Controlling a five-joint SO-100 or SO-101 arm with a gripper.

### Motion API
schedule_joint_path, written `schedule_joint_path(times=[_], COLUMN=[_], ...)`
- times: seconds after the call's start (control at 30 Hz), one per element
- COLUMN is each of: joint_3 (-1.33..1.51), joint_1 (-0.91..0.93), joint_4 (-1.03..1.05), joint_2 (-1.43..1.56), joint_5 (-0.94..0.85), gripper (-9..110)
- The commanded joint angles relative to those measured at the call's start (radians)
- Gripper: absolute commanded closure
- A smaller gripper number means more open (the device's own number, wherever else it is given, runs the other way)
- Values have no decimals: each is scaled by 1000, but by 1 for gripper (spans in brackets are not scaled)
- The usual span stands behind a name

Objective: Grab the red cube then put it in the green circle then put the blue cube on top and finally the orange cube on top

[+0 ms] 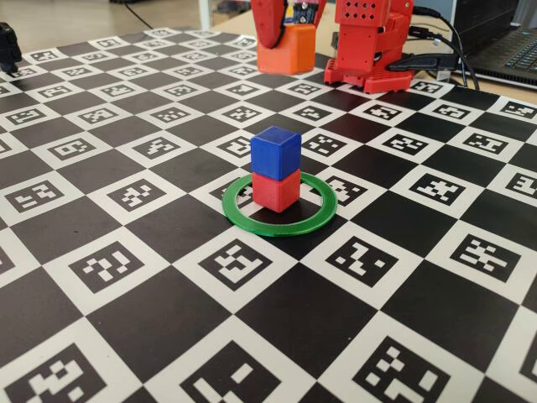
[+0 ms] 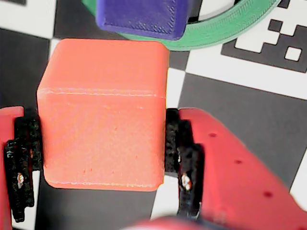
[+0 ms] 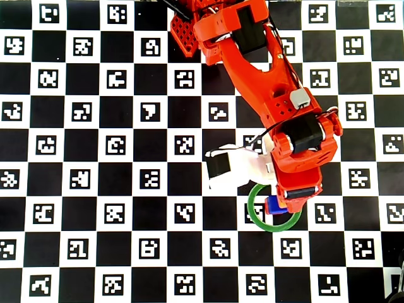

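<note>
While the blue cube (image 1: 275,152) sits squarely atop the red cube (image 1: 277,190), the tool (image 2: 103,143) is clamped on the level orange cube (image 2: 103,115).

- The red arm (image 3: 265,88) reaches out from its base and bends down at the wrist.
- The gripper (image 2: 103,143) is closed on the orange cube (image 2: 103,115).
- A black pad (image 2: 175,143) presses on each side of it.

Overhead view: arm covers most of the blue cube (image 3: 273,205) and part of the green circle (image 3: 255,214); red cube mostly hidden, orange cube hidden. Wrist view: blue cube (image 2: 139,17) cut off at top, blurred; red cube hidden.
</note>
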Motion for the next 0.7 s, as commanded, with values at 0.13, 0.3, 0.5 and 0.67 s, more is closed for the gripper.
schedule_joint_path(times=[0.13,0.3,0.5,0.67], joint_3=[12,46,103,126], joint_1=[-12,-6,3,8], joint_4=[-37,-52,-91,-115], joint_2=[17,14,11,2], joint_5=[8,8,11,12], gripper=[93,93,93,93])
